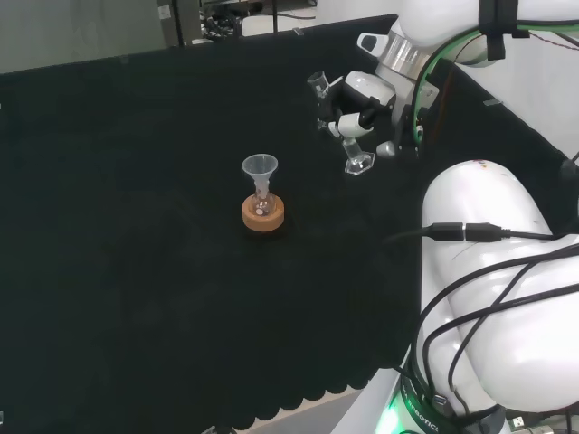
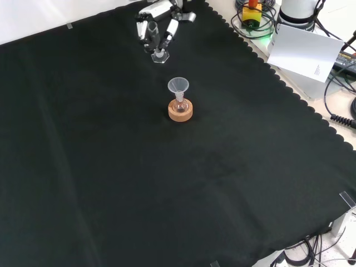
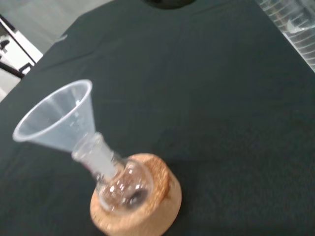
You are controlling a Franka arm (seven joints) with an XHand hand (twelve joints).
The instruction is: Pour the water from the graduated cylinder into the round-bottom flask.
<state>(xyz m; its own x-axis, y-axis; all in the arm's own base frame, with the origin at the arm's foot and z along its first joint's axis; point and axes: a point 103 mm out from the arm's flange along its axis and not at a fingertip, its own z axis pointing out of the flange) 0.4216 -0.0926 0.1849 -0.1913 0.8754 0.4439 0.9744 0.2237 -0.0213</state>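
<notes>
Robot hand (image 1: 362,107) grasping graduated cylinder (image 1: 339,127), tilted, base toward counter (image 1: 136,226) — flask (image 1: 262,204) with funnel (image 1: 260,166) lies left in head view, well apart.

Black cloth (image 2: 167,194) with a scalloped edge covers the desk. Beyond its edge, front view: coiled cables (image 2: 342,111) and a white card (image 2: 303,51).

Hand (image 1: 362,104) fingers curled round tilted graduated cylinder (image 1: 348,136), seemingly lifted; funnel-topped flask (image 1: 261,201) apart.
</notes>
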